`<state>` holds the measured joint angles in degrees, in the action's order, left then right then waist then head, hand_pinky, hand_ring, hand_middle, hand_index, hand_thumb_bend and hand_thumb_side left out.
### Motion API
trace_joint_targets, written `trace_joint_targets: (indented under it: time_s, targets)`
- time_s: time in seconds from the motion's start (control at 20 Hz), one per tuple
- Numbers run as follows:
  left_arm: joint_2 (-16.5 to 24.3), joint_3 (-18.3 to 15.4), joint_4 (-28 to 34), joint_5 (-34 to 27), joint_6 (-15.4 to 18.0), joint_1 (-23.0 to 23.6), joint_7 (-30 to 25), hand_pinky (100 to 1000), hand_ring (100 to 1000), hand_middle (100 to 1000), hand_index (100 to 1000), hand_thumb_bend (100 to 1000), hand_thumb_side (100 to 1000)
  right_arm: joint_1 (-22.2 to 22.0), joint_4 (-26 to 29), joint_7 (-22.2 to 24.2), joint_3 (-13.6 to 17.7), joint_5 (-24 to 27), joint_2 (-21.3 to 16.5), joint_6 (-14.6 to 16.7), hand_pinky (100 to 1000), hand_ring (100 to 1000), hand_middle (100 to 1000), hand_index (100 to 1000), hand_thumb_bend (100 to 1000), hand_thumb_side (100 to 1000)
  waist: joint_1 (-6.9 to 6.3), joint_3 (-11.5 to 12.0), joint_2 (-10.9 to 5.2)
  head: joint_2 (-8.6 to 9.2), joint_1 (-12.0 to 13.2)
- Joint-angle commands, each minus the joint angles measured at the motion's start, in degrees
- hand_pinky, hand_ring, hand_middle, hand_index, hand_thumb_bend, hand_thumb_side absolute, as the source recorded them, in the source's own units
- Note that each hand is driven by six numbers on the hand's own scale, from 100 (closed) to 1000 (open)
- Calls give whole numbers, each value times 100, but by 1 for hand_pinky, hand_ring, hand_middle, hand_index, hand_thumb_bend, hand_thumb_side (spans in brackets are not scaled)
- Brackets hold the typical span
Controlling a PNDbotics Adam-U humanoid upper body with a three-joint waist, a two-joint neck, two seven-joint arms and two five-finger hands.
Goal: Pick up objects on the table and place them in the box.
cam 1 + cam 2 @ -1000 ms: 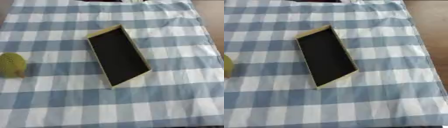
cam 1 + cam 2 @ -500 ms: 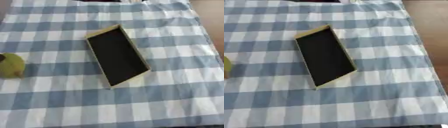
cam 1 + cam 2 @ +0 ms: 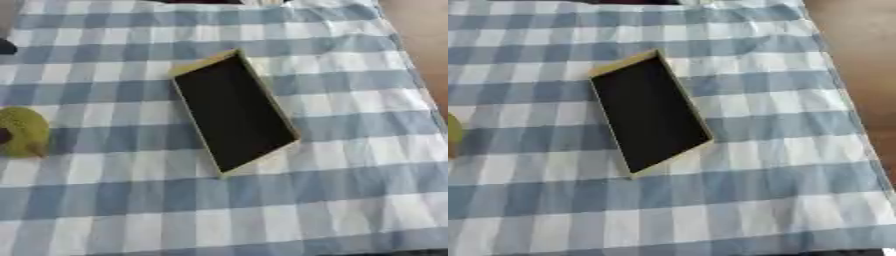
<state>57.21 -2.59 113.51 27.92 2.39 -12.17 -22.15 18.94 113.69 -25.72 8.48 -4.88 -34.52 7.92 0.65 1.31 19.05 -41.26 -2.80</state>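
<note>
The green fruit [image 3: 24,131] stays put — only dark fingertips show at the left edge, so grab it gently, then drop it in the box [image 3: 232,111].

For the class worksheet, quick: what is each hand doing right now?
Left hand: not clearly in view; cannot be told.
Right hand: not in view.

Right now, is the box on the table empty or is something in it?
Empty: the box shows only its dark bottom, and the yellow-green object lies outside on the checked cloth.
</note>
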Motion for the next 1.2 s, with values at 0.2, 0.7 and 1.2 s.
trace_joint_targets:
  time_s: [0.2,0.7,1.2]
  targets:
    - [111,4,-403,-27,-233,-45,-252,871,864,857,972,592,100,50,90,30,42,1,-164,-5,801,660,635,691,100,595,0,-5,-91,-3,44]
    - [-17,250,-1219,-18,-300,-367,-578,870,867,852,956,582,100,47,90,46,31,18,-137,-12,801,659,633,690,100,595,6,-40,-89,2,101]
    - [-207,535,-1963,-83,-246,-745,-813,860,863,850,945,553,100,56,90,66,24,34,-102,-17,801,660,633,690,100,598,6,-85,-69,-16,152]
